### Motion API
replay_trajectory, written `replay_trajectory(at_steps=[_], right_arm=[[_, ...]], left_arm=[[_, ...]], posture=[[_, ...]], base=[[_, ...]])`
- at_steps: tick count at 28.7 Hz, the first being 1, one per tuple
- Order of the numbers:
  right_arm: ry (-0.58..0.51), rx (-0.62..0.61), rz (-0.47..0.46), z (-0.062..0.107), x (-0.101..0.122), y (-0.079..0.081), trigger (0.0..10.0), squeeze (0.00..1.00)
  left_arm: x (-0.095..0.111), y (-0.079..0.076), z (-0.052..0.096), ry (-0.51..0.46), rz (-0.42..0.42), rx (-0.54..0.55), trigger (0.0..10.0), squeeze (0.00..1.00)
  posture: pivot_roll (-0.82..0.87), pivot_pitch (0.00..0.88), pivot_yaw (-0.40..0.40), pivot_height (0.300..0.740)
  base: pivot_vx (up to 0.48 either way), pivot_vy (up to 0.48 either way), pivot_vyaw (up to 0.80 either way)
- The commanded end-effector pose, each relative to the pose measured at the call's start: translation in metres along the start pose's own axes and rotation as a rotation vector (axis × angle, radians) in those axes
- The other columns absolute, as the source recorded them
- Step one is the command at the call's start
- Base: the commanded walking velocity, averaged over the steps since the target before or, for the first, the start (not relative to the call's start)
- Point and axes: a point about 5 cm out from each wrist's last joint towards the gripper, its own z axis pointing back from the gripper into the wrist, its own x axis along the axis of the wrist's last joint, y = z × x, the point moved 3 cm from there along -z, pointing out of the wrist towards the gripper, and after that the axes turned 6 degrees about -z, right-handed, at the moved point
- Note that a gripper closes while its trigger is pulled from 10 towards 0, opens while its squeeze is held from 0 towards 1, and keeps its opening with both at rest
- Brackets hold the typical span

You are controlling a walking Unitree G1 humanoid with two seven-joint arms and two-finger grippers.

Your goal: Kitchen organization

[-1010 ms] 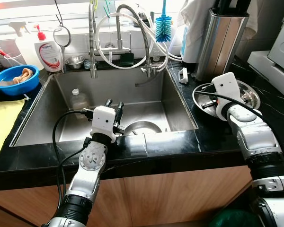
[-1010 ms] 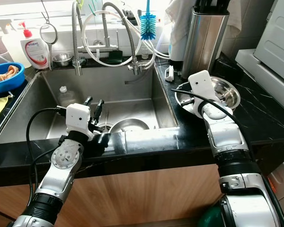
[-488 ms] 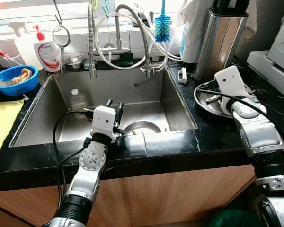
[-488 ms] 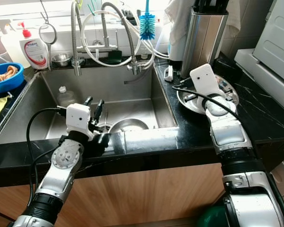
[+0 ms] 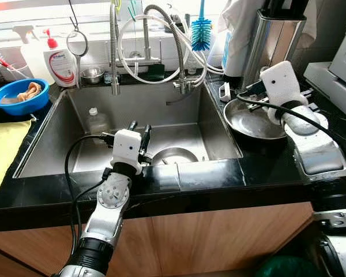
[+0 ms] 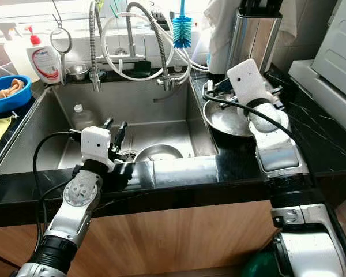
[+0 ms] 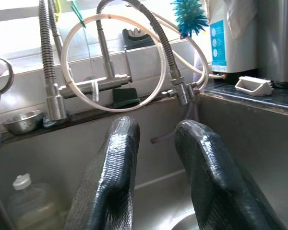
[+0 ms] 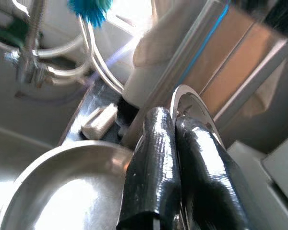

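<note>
My right gripper [image 5: 252, 97] is shut on the far rim of a wide steel bowl [image 5: 255, 120], holding it tilted above the black counter at the sink's right edge. In the right wrist view the two fingers [image 8: 156, 158] pinch the bowl's [image 8: 62, 191] rim. A second steel bowl [image 5: 174, 156] lies at the bottom of the sink [image 5: 81, 161], near its front. My left gripper [image 5: 139, 128] hovers over the sink's front part, just left of that bowl, open and holding nothing; its fingers [image 7: 115, 158] stand apart.
Two coiled spring faucets [image 5: 113, 52] rise behind the sink. A plastic bottle [image 5: 95, 120] lies in the sink's left part. A blue bowl [image 5: 18, 97], a soap bottle [image 5: 59, 60] and a yellow cloth [image 5: 0, 147] are at left. A steel knife holder [image 5: 272, 43] and blue brush [image 5: 225, 91] stand at right.
My right gripper has lifted the wide steel bowl off the counter. The left arm has stayed still.
</note>
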Motion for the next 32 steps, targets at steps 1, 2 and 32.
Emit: replay_trajectory(at_steps=[1,2,32], right_arm=[[-0.144,0.079,-0.016,0.001,0.032,0.011,10.0,0.00],[-0.171,0.190,0.005,0.004,0.035,0.028,10.0,0.00],[-0.196,0.718,-0.580,0.028,0.010,0.103,10.0,0.00]], left_arm=[[-0.002,-0.001,0.000,0.005,-0.012,-0.004,10.0,0.00],[-0.002,-0.001,0.000,0.004,-0.011,-0.004,10.0,0.00],[-0.001,0.002,0.002,0.005,-0.016,0.012,10.0,0.00]], posture=[[-0.15,0.000,0.019,0.740],[-0.15,0.000,0.019,0.740],[-0.14,0.000,0.009,0.740]], base=[[0.000,0.000,0.00],[0.000,0.000,0.00],[0.000,0.000,0.00]])
